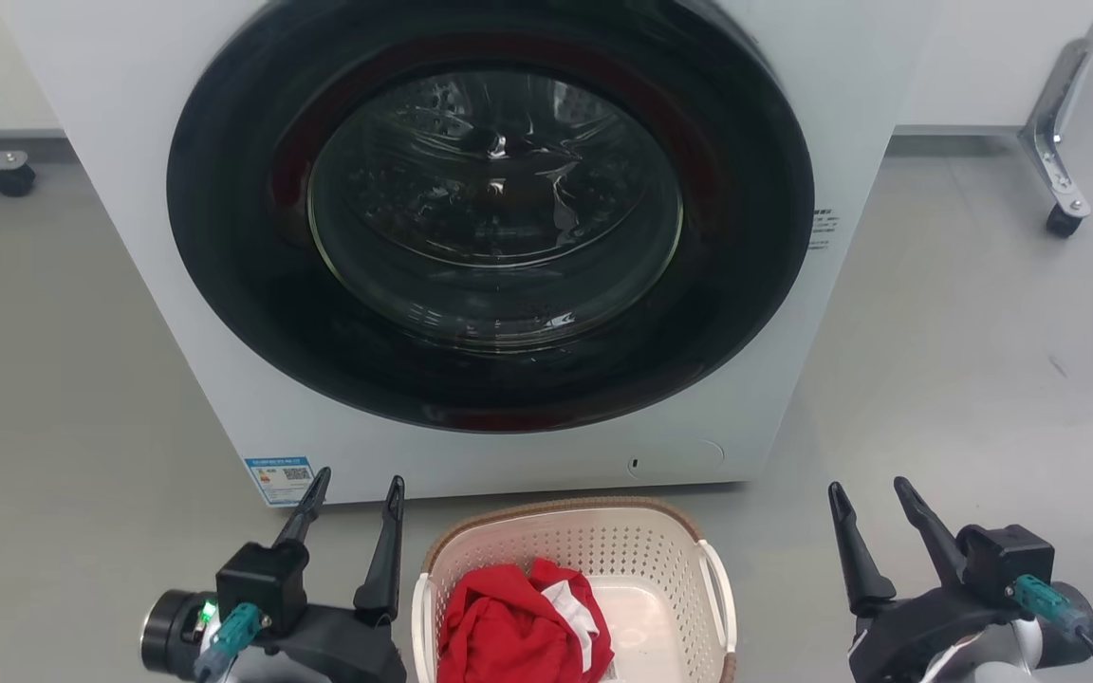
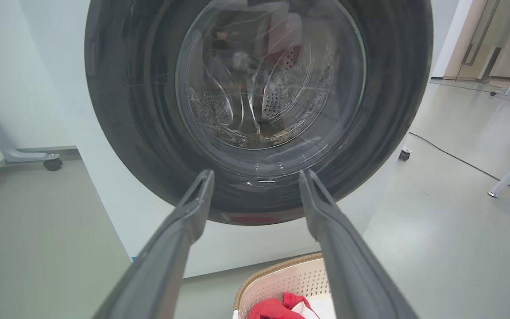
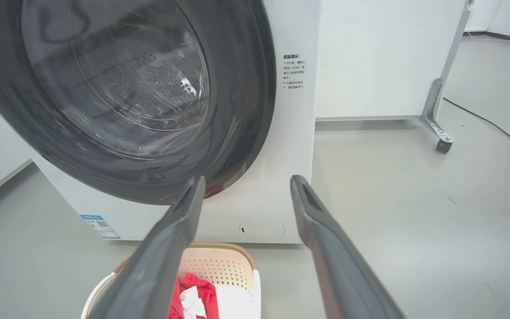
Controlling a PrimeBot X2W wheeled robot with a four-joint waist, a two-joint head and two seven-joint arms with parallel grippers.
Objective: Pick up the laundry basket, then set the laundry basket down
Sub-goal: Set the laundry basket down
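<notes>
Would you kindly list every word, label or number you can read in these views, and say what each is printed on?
The blue label with a QR code, at the lower left corner of the washer front: too small to read.
The block of dark print on the washer front, right of the door: Chinese characters, too small to read reliably.
I see no other text.
</notes>
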